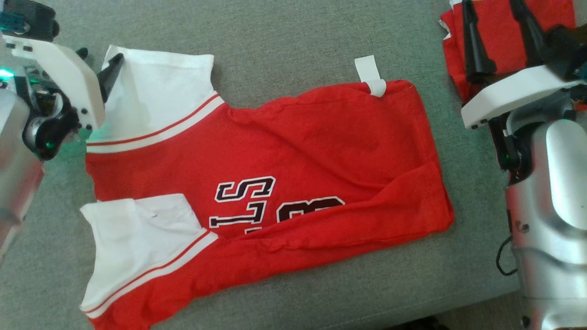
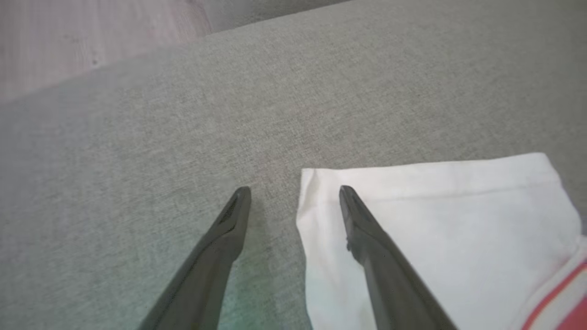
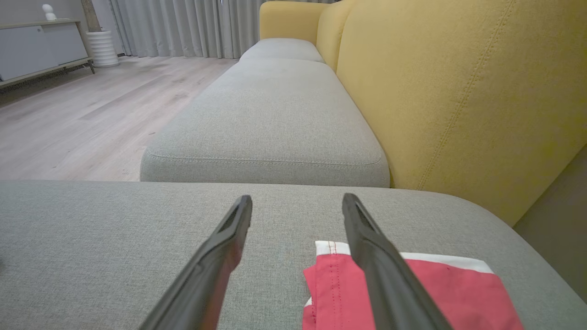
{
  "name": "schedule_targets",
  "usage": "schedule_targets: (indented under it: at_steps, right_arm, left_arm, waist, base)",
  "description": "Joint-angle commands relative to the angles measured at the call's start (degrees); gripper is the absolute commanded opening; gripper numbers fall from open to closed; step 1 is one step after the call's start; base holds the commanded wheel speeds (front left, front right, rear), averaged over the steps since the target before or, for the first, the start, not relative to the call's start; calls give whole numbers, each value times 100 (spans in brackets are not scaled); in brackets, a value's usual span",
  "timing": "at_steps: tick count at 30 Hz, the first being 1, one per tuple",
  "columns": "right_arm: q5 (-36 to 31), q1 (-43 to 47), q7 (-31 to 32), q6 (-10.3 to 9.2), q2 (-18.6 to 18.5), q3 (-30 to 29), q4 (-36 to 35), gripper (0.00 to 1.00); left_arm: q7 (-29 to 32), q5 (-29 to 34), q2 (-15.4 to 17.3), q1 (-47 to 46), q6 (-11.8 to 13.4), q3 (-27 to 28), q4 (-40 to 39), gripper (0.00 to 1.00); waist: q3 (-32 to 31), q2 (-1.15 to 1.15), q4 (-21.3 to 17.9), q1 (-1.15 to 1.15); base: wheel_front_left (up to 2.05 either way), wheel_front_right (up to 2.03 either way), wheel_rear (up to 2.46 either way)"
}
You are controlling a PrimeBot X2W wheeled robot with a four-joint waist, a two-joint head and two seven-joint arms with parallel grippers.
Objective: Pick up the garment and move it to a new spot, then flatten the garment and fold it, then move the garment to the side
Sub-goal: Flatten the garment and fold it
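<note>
The garment [image 1: 293, 151] lay flat mid-frame in the head view on the grey sofa cushion [image 1: 284, 41]. Its long axis ran left to right, with the sleeve end pointing left and the hem right. The left pincer [image 2: 294, 190], wide open and empty, straddled the corner of the upper white sleeve [image 2: 440, 220]. It probably needed to pinch only that layer, then fold it inward. The right pincer [image 3: 297, 198] hung open and empty over another red cloth [image 3: 435, 284] at upper right.
</note>
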Motion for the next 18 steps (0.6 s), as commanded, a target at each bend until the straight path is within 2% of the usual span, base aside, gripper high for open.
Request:
schedule_targets:
  at_steps: [1, 15, 16, 17, 18]
  right_arm:
    - [-13, -169, -25, -4, 61, 102, -179, 100]
    - [20, -166, -44, -4, 55, 83, -153, 100]
    - [19, -163, -46, -4, 52, 79, -147, 100]
    - [15, -161, -46, -4, 47, 72, -138, 100]
    - [10, -158, -45, -4, 41, 61, -126, 100]
  left_arm:
    - [19, -43, 311, -254, 9, 162, -142, 100]
    - [481, -492, 412, -328, 9, -181, -185, 100]
    - [526, -551, 405, -318, 9, -198, -203, 83]
    - [541, -603, 399, -308, 9, -214, -241, 25]
    - [529, -648, 393, -297, 9, -225, -275, 0]
  waist:
    - [-8, 0, -5, 0]
    - [126, 0, -112, 0]
    - [121, 0, -109, 0]
    - [112, 0, -102, 0]
    - [93, 0, -88, 0]
  base:
    - [0, 0, 0]
    - [0, 0, 0]
    - [0, 0, 0]
    - [0, 0, 0]
    - [0, 0, 0]
